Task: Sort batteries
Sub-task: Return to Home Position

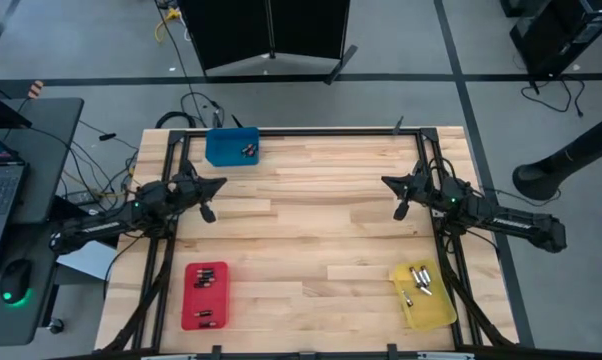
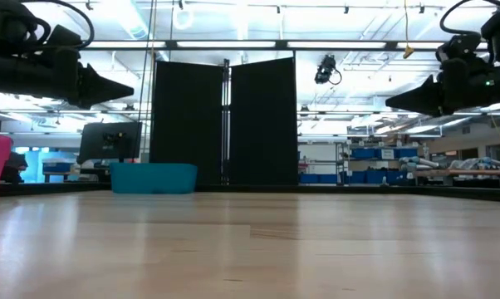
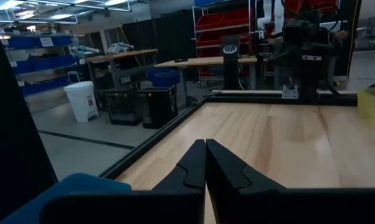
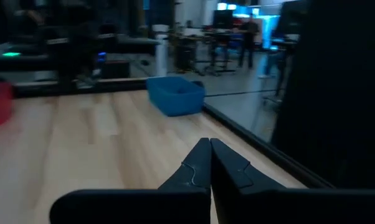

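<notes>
Left gripper [image 1: 209, 213], right gripper [image 1: 399, 212] hover apart from batteries [image 1: 419, 278].

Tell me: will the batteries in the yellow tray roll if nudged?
Likely: the batteries are small cylinders lying on their sides. Their silvery cases look smooth, so probably slippery. Walls of the yellow tray should contain them.

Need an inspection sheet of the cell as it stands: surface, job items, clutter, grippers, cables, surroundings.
Surface: wooden table, bare between the bins.
Job's things: batteries lie in the yellow bin front right, the red bin front left and the blue bin back left; none seen loose.
Clutter: nothing seen.
Grippers: left gripper and right gripper shut, empty, raised over their own sides.
Cables: loose cables on the floor by the back left corner.
Surroundings: laptop and mouse on a side desk; black partition behind.
</notes>
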Controlling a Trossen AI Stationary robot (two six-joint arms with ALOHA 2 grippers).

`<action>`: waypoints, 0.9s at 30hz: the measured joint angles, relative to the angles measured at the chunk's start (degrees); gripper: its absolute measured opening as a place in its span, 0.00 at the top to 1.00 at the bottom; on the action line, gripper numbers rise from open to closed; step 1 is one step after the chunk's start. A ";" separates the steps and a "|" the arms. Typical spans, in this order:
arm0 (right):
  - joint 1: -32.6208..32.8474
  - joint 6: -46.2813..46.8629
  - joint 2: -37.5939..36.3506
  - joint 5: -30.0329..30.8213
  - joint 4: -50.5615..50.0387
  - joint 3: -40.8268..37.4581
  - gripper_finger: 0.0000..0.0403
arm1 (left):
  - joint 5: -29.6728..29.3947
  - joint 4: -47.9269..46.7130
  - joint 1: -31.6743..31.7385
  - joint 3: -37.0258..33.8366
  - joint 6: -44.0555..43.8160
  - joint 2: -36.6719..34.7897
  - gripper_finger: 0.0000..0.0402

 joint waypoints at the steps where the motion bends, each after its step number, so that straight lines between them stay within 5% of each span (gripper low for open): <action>1: 0.00 0.36 -0.02 1.34 0.18 0.00 0.98 | -0.07 -0.01 0.00 -0.01 -0.04 0.00 0.96; 12: 0.00 -1.87 0.52 7.59 0.87 0.02 0.99 | -0.34 -0.16 0.00 -0.02 -0.44 0.00 0.96; 21: 0.02 -0.96 0.37 8.97 0.10 0.33 0.99 | -7.62 0.67 0.02 -0.04 -0.15 0.00 0.96; 27: 0.02 1.16 0.37 9.06 0.05 0.34 0.92 | -8.19 0.72 0.02 -0.04 -0.32 0.00 0.96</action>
